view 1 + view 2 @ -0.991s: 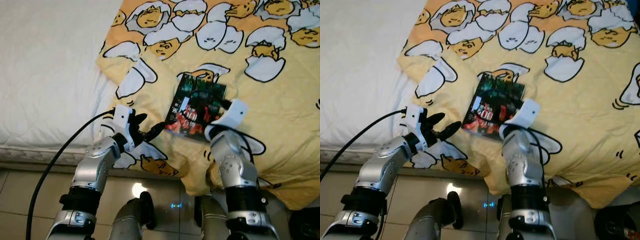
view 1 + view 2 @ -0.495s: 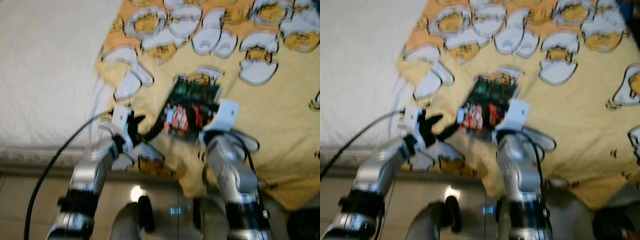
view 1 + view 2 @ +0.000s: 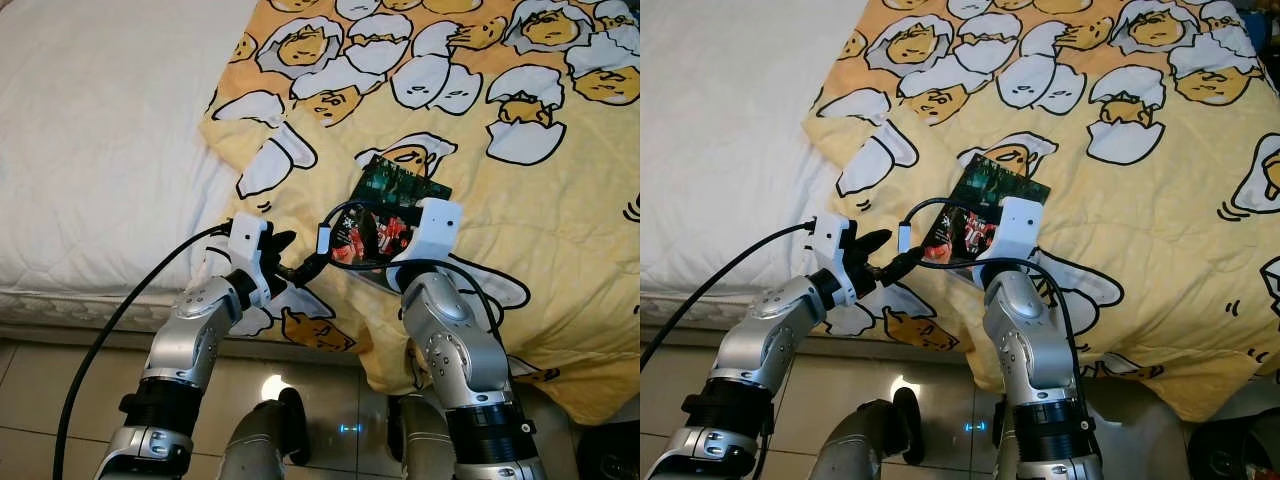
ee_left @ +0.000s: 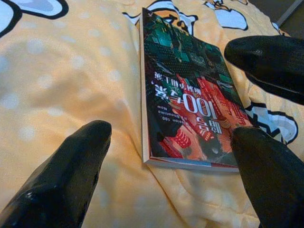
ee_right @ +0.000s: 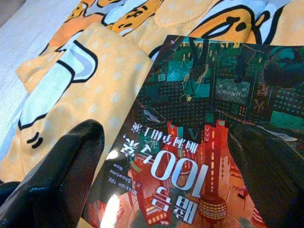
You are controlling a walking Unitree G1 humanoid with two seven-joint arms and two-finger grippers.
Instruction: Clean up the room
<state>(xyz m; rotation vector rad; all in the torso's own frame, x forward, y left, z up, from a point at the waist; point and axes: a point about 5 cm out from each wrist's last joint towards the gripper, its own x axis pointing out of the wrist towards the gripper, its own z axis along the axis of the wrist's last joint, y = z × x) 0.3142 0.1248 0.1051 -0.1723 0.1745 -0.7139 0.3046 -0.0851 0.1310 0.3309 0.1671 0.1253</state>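
On yellow egg-print quilt (image 3: 560, 230) near bed edge: glossy green-and-red paperback book (image 3: 385, 205), still lying flat. Right hand (image 5: 171, 156) closer over its cover, fingers spread; left hand (image 4: 166, 175) open at near edge. Grasp apparently next.

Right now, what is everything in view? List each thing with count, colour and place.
book: one, dark green and red cover, flat on the blanket near the bed's edge
blanket: one, yellow with white egg cartoons, spread over the bed
sheet: one, white, on the bed left of the blanket
floor: beige tiles, below the bed
left gripper: one, black fingers open, beside the book
right gripper: one, black fingers open, over the book
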